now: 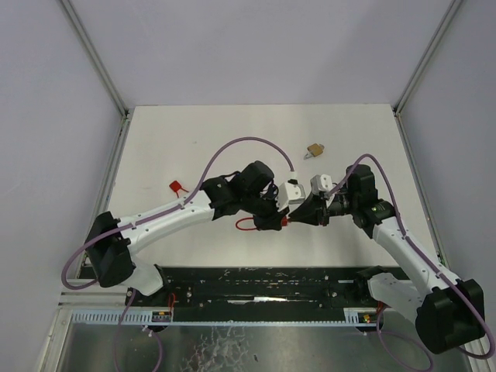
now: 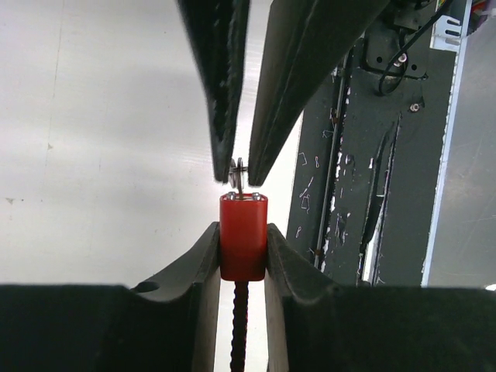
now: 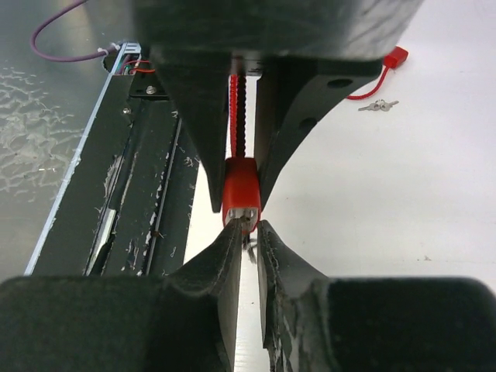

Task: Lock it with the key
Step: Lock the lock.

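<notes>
Fingers of the left gripper (image 2: 242,227) clamp the red lock (image 2: 242,248), held over the front of the table (image 1: 194,147). The right gripper (image 3: 249,229), nearly closed, has its fingers slightly apart around the key (image 2: 239,172) at the lock's end.

white arms (image 1: 167,217), black joints (image 1: 252,182) (purple cables (image 1: 248,139))

Two red locks (image 2: 242,236) (image 1: 179,187), one brass padlock (image 1: 315,149)

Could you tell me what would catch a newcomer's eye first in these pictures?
At the centre, the left gripper clamps a red lock, while the right gripper, facing it tip to tip, has its fingers slightly apart around a small key at the lock's end. Farther back a brass padlock lies alone.
</notes>
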